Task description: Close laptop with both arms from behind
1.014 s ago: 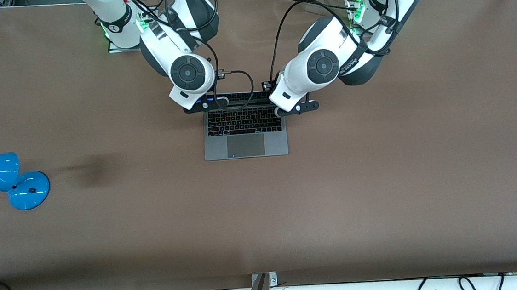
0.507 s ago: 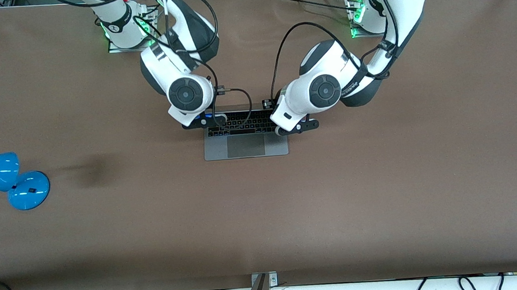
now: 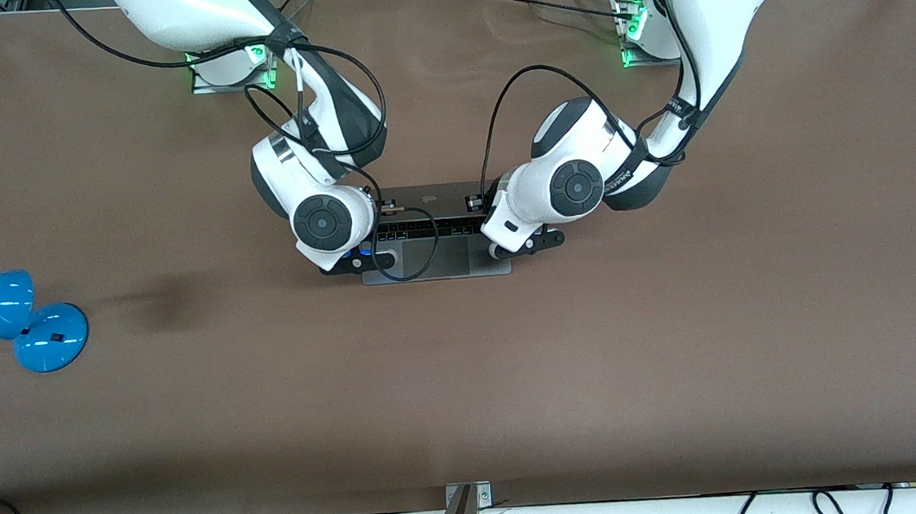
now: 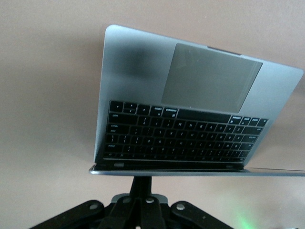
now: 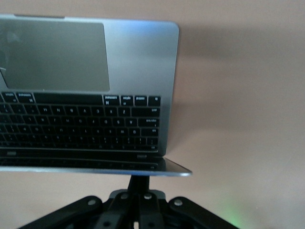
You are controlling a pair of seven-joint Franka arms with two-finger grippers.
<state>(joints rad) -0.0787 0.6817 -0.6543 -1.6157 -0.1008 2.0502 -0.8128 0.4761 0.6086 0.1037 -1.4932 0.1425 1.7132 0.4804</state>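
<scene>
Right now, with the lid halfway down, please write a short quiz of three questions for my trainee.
1. True or false: the laptop lid is fully shut.
2. Which pincer works at the lid's end toward the blue lamp: A) left pincer, B) right pincer?
3. Fill in: in both wrist views the keyboard and the ___ show under the lid's edge.

Key: 1 false; 2 B; 3 trackpad.

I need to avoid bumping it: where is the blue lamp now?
In the front view the blue lamp sits at the right arm's end of the table, well apart from the laptop and slightly nearer the camera.
</scene>
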